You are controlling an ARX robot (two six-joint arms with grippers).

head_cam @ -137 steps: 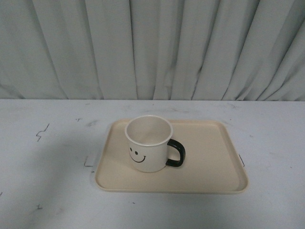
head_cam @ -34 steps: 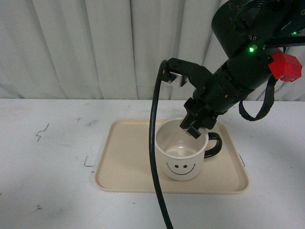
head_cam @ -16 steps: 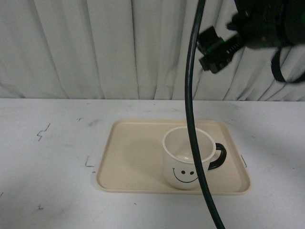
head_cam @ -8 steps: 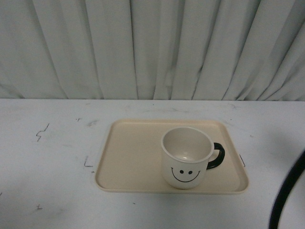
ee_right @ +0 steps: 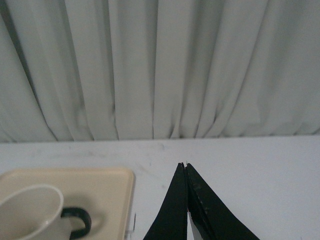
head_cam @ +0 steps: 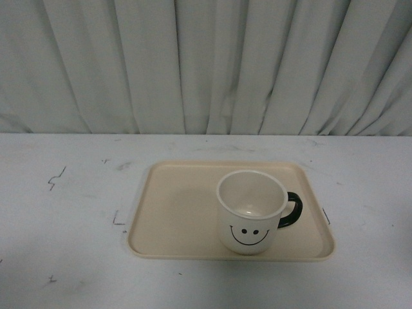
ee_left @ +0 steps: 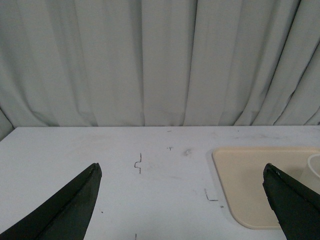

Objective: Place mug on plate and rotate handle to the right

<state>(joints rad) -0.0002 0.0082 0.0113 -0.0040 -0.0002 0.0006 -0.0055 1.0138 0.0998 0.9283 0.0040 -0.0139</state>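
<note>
The cream-white mug [head_cam: 251,212] stands upright on the right half of the beige plate [head_cam: 174,219], its smiley face toward the camera. Its black handle [head_cam: 291,211] points right. Neither gripper shows in the front view. In the left wrist view my left gripper [ee_left: 182,172] is open and empty over bare table, with the plate's corner [ee_left: 245,175] and a sliver of the mug [ee_left: 315,167] beside it. In the right wrist view my right gripper [ee_right: 185,166] is shut and empty, apart from the mug [ee_right: 32,212], its handle [ee_right: 76,221] and the plate [ee_right: 100,185].
A white table [head_cam: 64,212] with small dark marks [head_cam: 56,177] carries the plate. A pale pleated curtain [head_cam: 206,64] hangs behind the table.
The right arm and its black cable, over the mug earlier, have left the front view. The mug has moved from the plate's left half to its right half; the handle still points right.
</note>
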